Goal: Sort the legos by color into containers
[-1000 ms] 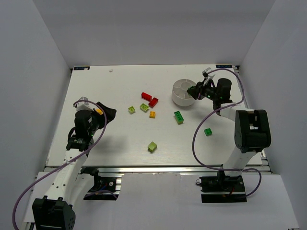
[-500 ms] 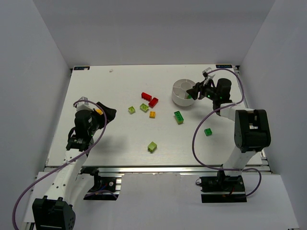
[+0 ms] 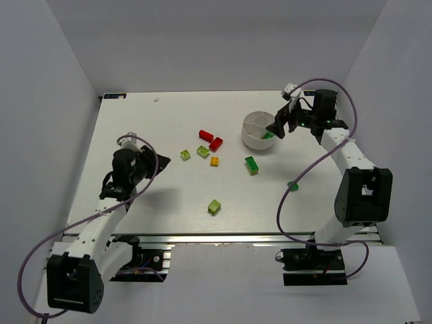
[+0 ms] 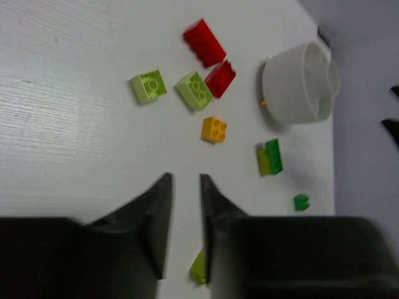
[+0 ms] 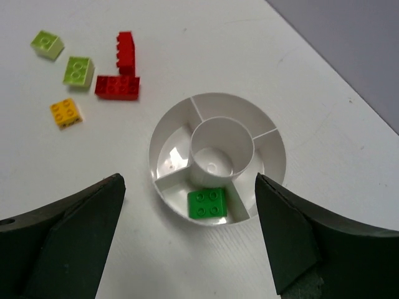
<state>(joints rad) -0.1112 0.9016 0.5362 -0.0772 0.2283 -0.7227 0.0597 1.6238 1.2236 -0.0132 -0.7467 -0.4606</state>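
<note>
The white round dish point(image 3: 258, 130) point(image 5: 282, 149) point(image 4: 293, 87) stands at the back right. One green lego point(image 5: 207, 204) lies flat in its near wedge. My right gripper point(image 3: 278, 128) point(image 5: 188, 180) hovers above that side, open and empty. Loose on the table are two red legos point(image 3: 206, 136) point(image 3: 216, 144), two yellow-green ones point(image 3: 185, 154) point(image 3: 202, 151), an orange one point(image 3: 214, 161), a green one stacked with yellow-green point(image 3: 251, 165), a small green one point(image 3: 293, 185) and a yellow-green one point(image 3: 214, 206). My left gripper point(image 3: 158, 162) point(image 4: 185, 177) is left of them, its jaws a narrow gap apart with nothing between.
White enclosure walls rise on the left, back and right of the table point(image 3: 135, 121). A purple cable point(image 3: 307, 158) from the right arm loops over the table near the small green lego. A tiny white speck point(image 3: 156, 99) lies at the back left.
My right gripper opened wide and drew back and up from the dish, leaving the green lego in the wedge. My left arm swung toward the table's middle and its jaws narrowed.
</note>
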